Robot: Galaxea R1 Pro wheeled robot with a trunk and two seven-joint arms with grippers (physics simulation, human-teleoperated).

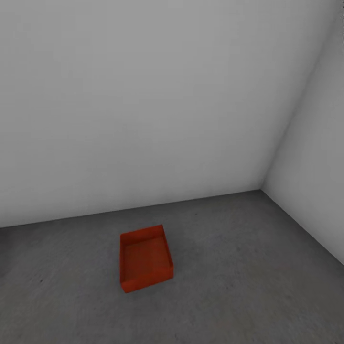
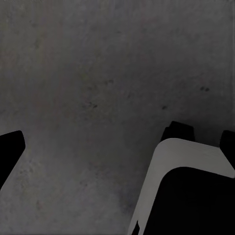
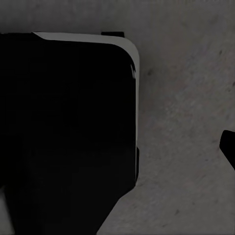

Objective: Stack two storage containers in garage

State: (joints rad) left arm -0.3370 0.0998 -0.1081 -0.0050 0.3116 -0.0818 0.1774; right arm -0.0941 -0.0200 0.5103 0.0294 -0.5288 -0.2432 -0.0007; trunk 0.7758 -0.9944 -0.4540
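One storage container (image 1: pixel 145 258), an orange-red open-top box, sits empty on the dark grey concrete floor (image 1: pixel 248 286) of the garage, a short way out from the back wall. Nothing is stacked on it, and neither arm reaches toward it in the head view. In the left wrist view my left gripper (image 2: pixel 118 147) hangs over bare floor, its dark fingertips (image 2: pixel 10 152) at the frame's two sides, open and empty. My right gripper (image 3: pixel 117 147) shows one dark fingertip (image 3: pixel 228 147) at the frame's edge, wide open, with nothing held.
A plain grey-white back wall (image 1: pixel 143 119) meets a side wall (image 1: pixel 315 167) in a corner at the right. My own black and white base (image 2: pixel 191 191) lies below the left gripper, and the same base (image 3: pixel 68 132) shows under the right gripper.
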